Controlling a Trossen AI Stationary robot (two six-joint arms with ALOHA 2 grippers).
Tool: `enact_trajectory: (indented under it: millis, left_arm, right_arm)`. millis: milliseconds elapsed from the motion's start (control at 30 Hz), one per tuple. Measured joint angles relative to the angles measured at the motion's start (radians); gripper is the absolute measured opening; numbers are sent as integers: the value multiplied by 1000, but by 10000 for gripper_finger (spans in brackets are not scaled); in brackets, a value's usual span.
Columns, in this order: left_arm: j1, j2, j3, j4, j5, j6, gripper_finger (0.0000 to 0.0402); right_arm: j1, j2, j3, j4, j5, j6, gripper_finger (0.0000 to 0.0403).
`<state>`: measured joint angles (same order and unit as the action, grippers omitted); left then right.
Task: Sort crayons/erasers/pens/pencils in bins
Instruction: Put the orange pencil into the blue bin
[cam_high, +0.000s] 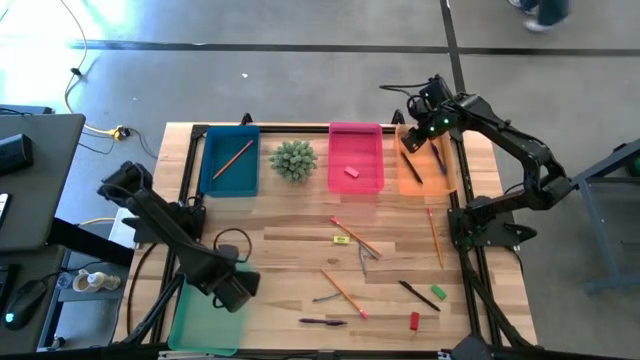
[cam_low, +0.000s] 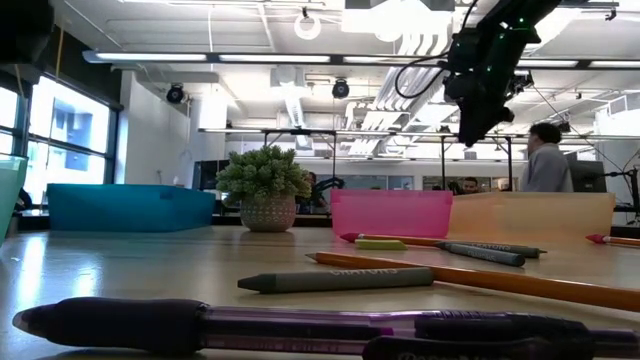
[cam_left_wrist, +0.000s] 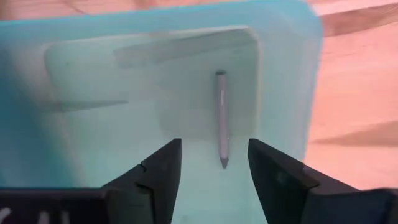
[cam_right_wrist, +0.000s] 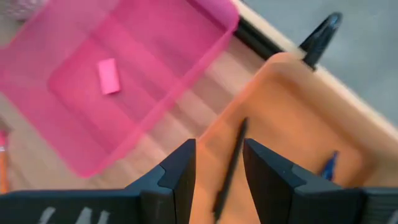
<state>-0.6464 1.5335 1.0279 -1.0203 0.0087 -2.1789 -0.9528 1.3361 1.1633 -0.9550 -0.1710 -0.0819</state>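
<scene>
My left gripper (cam_left_wrist: 212, 163), jaws spread and empty, over green bin (cam_high: 205, 322) near-left, grey crayon (cam_left_wrist: 222, 118) lying inside. Right gripper (cam_right_wrist: 219, 163), jaws parted, above orange bin (cam_right_wrist: 298, 118) far-right holding a pen (cam_right_wrist: 230, 168). Next I fetch another table item

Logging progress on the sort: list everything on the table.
bins: four; blue, pink, orange far edge, light green near left corner.
plant: one, green, between blue and pink.
pencils: four, orange; one in blue, three loose.
erasers: four; pink in pink; yellow, green, red loose.
pens: four, dark; two in orange, two loose.
crayons: three, grey; one in light green, two loose.
left gripper: open, over light green.
right gripper: open, over orange.
</scene>
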Motion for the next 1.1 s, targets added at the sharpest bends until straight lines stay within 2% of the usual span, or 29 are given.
enact_trajectory:
  millis: [133, 267, 367, 467, 700, 1100]
  left_arm:
    - [4, -84, 0, -42, -88, -26, 176]
    - [27, -165, 0, -80, -257, -33, 177]
    - [64, -213, 0, -91, -377, 15, 177]
    - [118, -249, 1, -91, -451, 102, 177]
    - [303, -275, 1, -96, -466, 405, 177]
    - [676, -277, 1, 6, -407, 1008, 177]
  right_arm:
    - [41, -1, 0, -27, -12, 29, 126]
    - [101, -2, 0, -51, -13, 51, 126]
    - [149, -2, 0, -51, -13, 82, 126]
    - [199, -2, 0, -51, -13, 112, 126]
    - [312, -2, 0, -57, 12, 192, 126]
    - [449, -2, 0, -250, 64, 216, 126]
